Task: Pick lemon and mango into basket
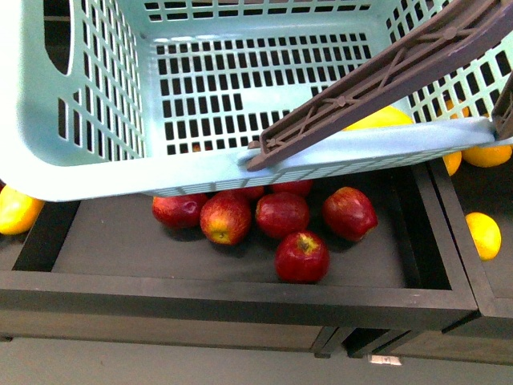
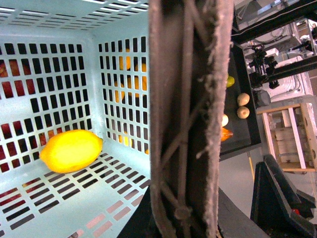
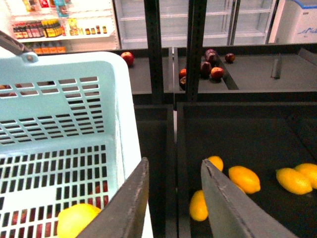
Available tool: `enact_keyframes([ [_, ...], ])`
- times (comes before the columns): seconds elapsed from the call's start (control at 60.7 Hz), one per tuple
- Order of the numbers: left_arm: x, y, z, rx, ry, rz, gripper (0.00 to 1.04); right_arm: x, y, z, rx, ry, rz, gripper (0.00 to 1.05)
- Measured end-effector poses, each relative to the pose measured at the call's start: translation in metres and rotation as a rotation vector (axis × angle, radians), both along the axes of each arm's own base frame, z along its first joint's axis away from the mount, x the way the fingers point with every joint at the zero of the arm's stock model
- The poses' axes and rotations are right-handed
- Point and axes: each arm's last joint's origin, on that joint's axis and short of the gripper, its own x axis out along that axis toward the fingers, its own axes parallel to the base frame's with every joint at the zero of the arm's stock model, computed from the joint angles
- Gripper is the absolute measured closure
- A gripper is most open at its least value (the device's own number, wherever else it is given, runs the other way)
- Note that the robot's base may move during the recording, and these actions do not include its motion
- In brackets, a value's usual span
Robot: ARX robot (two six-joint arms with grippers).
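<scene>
The turquoise basket (image 1: 88, 172) hangs tilted above a bin of apples. My left gripper (image 2: 183, 218) is shut on its brown ribbed handle (image 2: 190, 119), which fills the left wrist view. One lemon (image 2: 71, 150) lies on the basket's slotted floor, also seen as the lemon (image 1: 381, 118) behind the handle (image 1: 377, 80) and the lemon (image 3: 77, 220) below. My right gripper (image 3: 173, 166) is open and holds nothing, just outside the basket's wall (image 3: 121, 99), over the edge of a dark bin of loose lemons (image 3: 244, 178). No mango is clearly in view.
Several red apples (image 1: 280, 212) lie in the dark bin (image 1: 240, 293) under the basket. More lemons (image 1: 483, 234) sit in the bin to the right. A yellow-orange fruit (image 1: 16, 210) shows under the basket's left corner. Shelf posts (image 3: 153, 49) and farther bins stand behind.
</scene>
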Motion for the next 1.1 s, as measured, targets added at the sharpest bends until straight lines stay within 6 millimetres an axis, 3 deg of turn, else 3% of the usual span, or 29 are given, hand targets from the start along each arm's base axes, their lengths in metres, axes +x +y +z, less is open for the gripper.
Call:
enact_keyframes([
  [0.165,0.000,0.000,0.000,0.000,0.000,0.001,0.99,-0.017,0.000,-0.018,-0.014,0.008,-0.001,1.02],
  [0.362,0.000,0.000,0.000,0.000,0.001,0.000,0.99,-0.036,0.000,-0.033,-0.024,0.003,-0.002,1.02],
  [0.906,0.000,0.000,0.000,0.000,0.000,0.001,0.99,-0.039,0.000,-0.035,-0.024,0.000,-0.003,0.11],
  [0.955,0.000,-0.001,0.000,0.000,0.000,-0.002,0.99,-0.039,-0.001,-0.035,-0.024,0.001,-0.004,0.07],
  [1.103,-0.003,-0.004,0.000,-0.014,0.013,-0.028,0.99,-0.039,-0.001,-0.035,-0.024,0.000,-0.004,0.09],
])
